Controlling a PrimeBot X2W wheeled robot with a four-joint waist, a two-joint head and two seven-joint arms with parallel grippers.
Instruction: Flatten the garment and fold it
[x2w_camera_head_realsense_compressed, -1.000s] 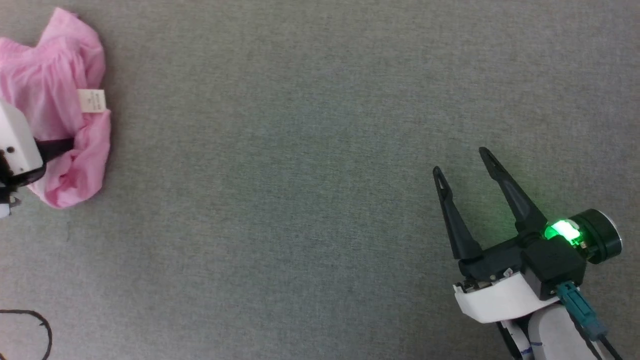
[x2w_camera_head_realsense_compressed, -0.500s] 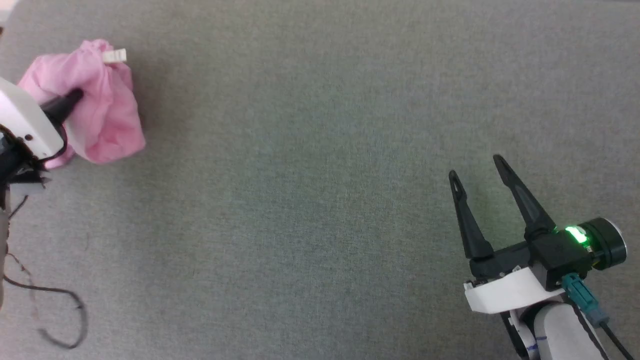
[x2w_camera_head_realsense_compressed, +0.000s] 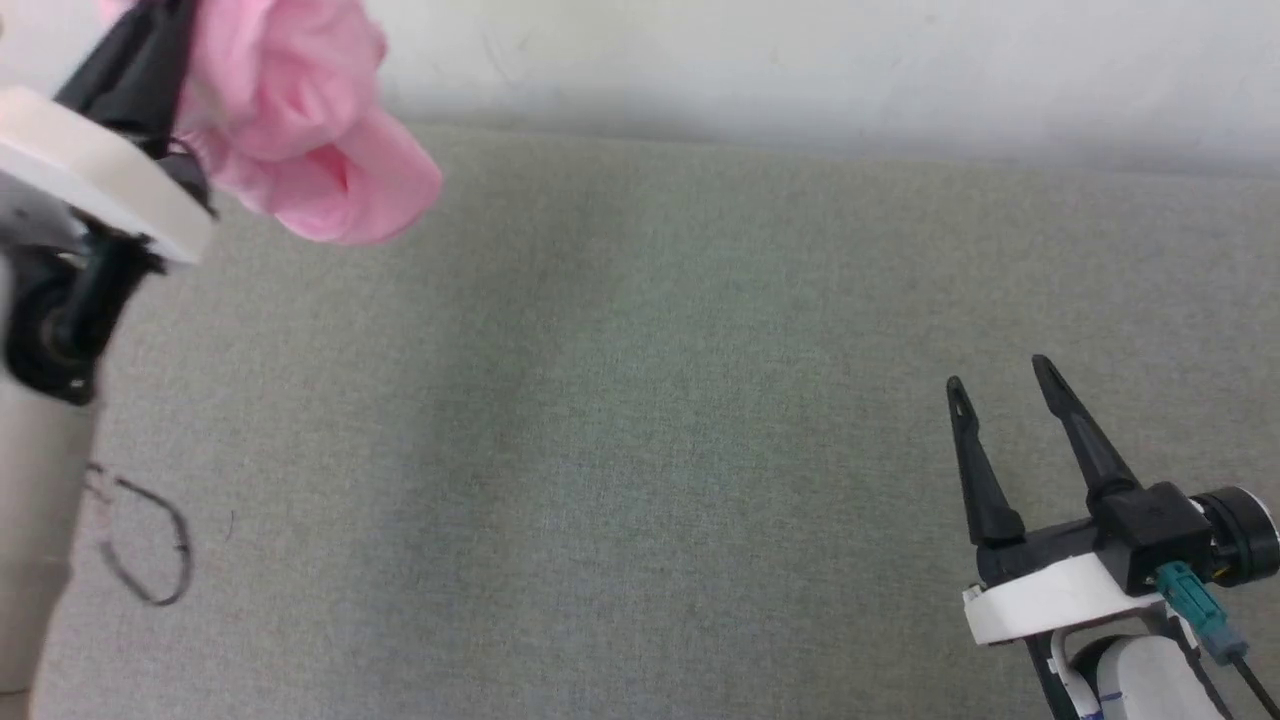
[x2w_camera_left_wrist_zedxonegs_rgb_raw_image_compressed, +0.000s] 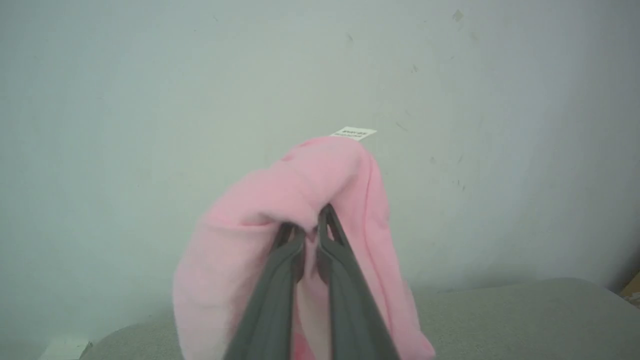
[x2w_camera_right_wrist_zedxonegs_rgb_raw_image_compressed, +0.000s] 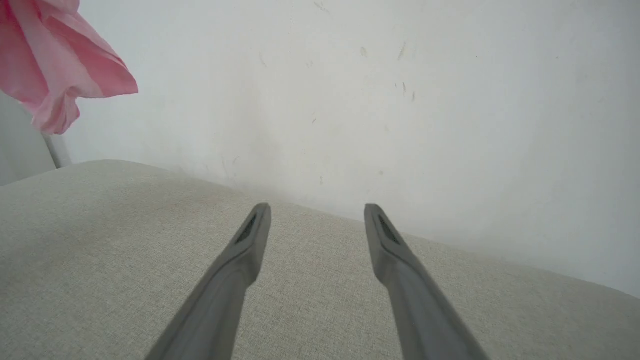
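Observation:
The light pink shorts (x2w_camera_head_realsense_compressed: 300, 120) hang bunched up in the air at the top left of the head view, clear of the grey fabric surface (x2w_camera_head_realsense_compressed: 640, 450). My left gripper (x2w_camera_left_wrist_zedxonegs_rgb_raw_image_compressed: 307, 230) is shut on a fold of the shorts (x2w_camera_left_wrist_zedxonegs_rgb_raw_image_compressed: 300, 200), and the cloth drapes over both fingers. The white care label (x2w_camera_left_wrist_zedxonegs_rgb_raw_image_compressed: 353, 133) sticks out at the top of the bundle. My right gripper (x2w_camera_head_realsense_compressed: 997, 372) stands open at the lower right, far from the shorts, with nothing between its fingers (x2w_camera_right_wrist_zedxonegs_rgb_raw_image_compressed: 252, 235). A pink corner of the shorts (x2w_camera_right_wrist_zedxonegs_rgb_raw_image_compressed: 55, 65) shows at the upper left of the right wrist view.
A pale wall (x2w_camera_head_realsense_compressed: 800, 60) rises behind the far edge of the grey surface. A loop of thin black cable (x2w_camera_head_realsense_compressed: 150, 540) lies on the surface at the lower left, beside my left forearm (x2w_camera_head_realsense_compressed: 30, 540).
My left gripper has lifted the shorts off the surface and carried them up. The head camera has tilted up, bringing the wall into view. The right gripper stays open.

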